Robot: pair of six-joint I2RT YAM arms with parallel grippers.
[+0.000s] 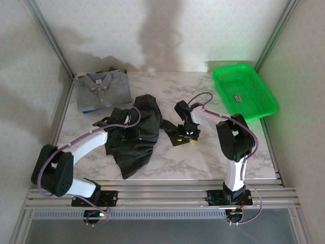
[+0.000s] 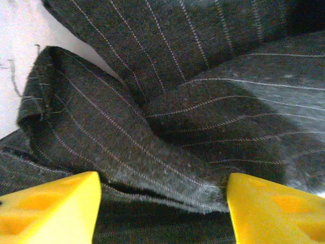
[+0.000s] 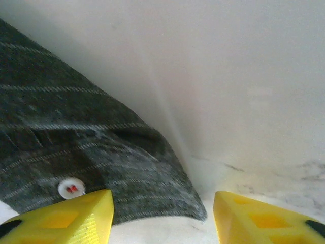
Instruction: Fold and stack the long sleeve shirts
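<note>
A dark pinstriped long sleeve shirt (image 1: pixel 137 137) lies crumpled at the table's middle left, one sleeve stretched out to the right. My left gripper (image 1: pixel 123 131) is low over the crumpled body. In the left wrist view its yellow fingers (image 2: pixel 56 203) stand open on either side of a raised fold of the dark fabric (image 2: pixel 167 152). My right gripper (image 1: pixel 187 134) is at the sleeve's end. Its fingers (image 3: pixel 66 218) are open around the cuff (image 3: pixel 111 152), which carries a white button (image 3: pixel 71 188) and lies on the marble. A grey-blue shirt (image 1: pixel 101 89) lies folded at the back left.
A bright green plastic basket (image 1: pixel 245 91) sits at the back right corner. White walls with metal frame posts close the table in on three sides. Bare marble tabletop (image 1: pixel 213 162) lies in front of the dark shirt and around the right arm.
</note>
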